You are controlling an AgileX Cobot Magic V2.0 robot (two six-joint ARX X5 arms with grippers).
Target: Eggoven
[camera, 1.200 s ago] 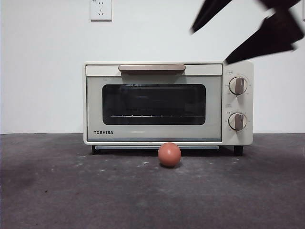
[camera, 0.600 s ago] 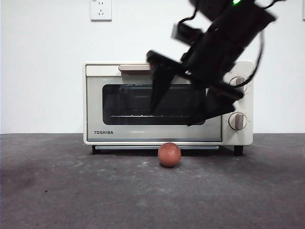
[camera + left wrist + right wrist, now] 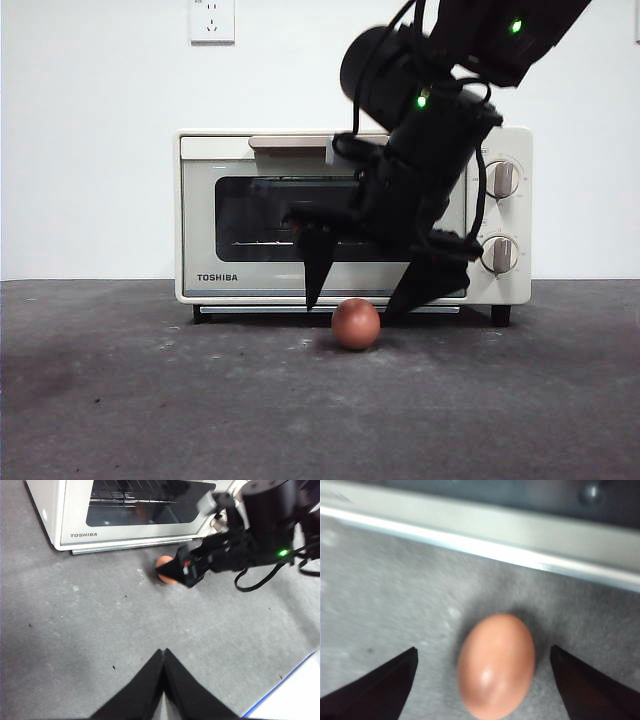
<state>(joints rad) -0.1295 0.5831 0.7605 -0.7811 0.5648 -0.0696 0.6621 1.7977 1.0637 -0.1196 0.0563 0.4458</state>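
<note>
The right gripper (image 3: pixel 357 300) is hovering wide open over the egg (image 3: pixel 355 323), lying mid-counter just before the oven (image 3: pixel 352 215) (left gripper (image 3: pixel 163 656) clenched), which looks light, slick, fragile, so I'm thinking gentle squeeze across its middle.

Even, bright light fills the front view, while the right wrist view is soft with blur, the egg (image 3: pixel 496 666) showing a pale sheen and a dark shadow on the table (image 3: pixel 385 600).

Egg (image 3: pixel 355 323) lies on table (image 3: pixel 150 400) before oven (image 3: pixel 250 215).
</note>
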